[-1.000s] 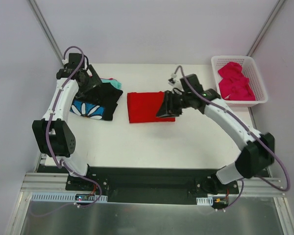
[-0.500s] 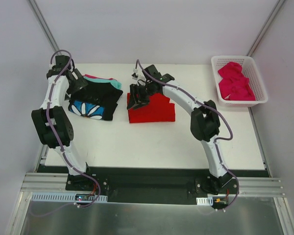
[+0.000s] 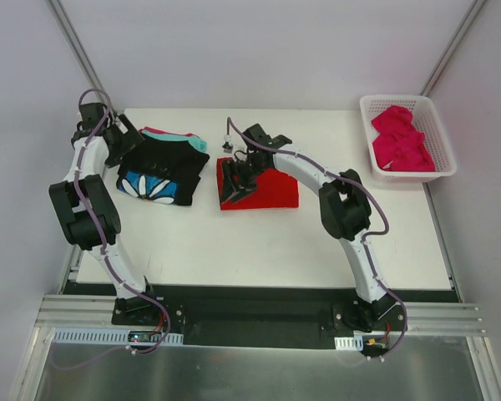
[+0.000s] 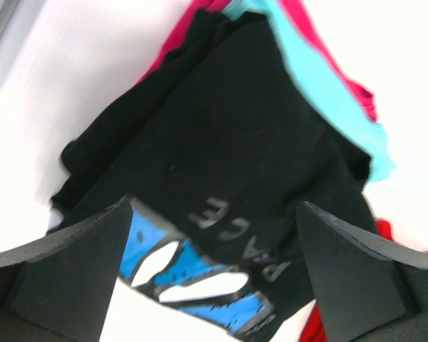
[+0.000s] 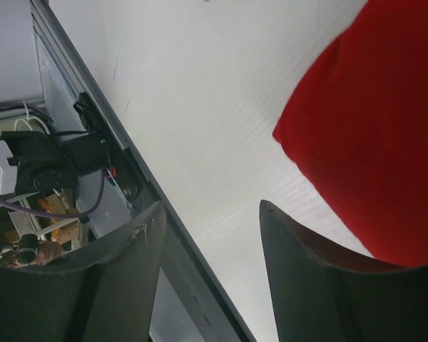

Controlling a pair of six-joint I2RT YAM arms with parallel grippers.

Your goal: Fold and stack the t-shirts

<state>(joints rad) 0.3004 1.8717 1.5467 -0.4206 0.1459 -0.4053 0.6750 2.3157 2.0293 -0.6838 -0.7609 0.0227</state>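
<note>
The left gripper (image 3: 125, 145) hangs wide apart beside the black flower t-shirt (image 3: 169, 164). The right gripper (image 3: 230, 180) has moved left and down over the folded red t-shirt (image 3: 271, 190) (fingers apart, nothing between them), and that fold looks done. The pink t-shirts (image 3: 401, 140) wait in the white basket (image 3: 365, 105).

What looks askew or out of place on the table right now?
The left pile is uneven: under the black flower shirt, a teal layer and a pink layer stick out at the far side. The folded red shirt lies apart, not yet stacked. Pink clothing sits crumpled in the basket.
</note>
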